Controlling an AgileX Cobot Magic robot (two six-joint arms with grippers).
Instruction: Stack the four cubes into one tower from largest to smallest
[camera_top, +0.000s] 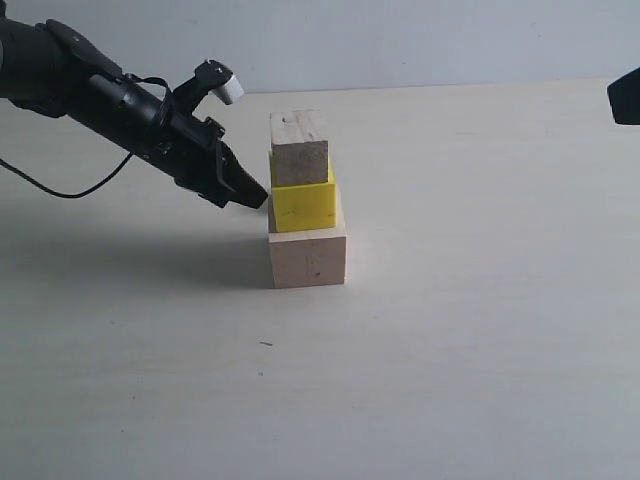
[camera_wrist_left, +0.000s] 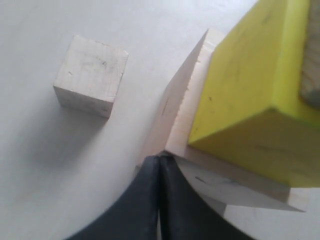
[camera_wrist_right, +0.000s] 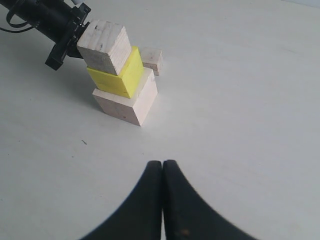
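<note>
Left gripper (camera_wrist_left: 159, 161) closed, empty, at pale cube (camera_top: 307, 258) corner; yellow cube (camera_top: 303, 205) and wooden cube (camera_top: 299, 150) stacked on it, smallest cube (camera_wrist_left: 91, 75) beside it on table (camera_top: 480, 300), right gripper (camera_wrist_right: 162, 165) closed, empty.

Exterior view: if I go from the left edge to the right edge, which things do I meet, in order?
The left arm → left end effector, shut → stack of three cubes → bare table → dark part of the right arm, cut off by the edge.
</note>
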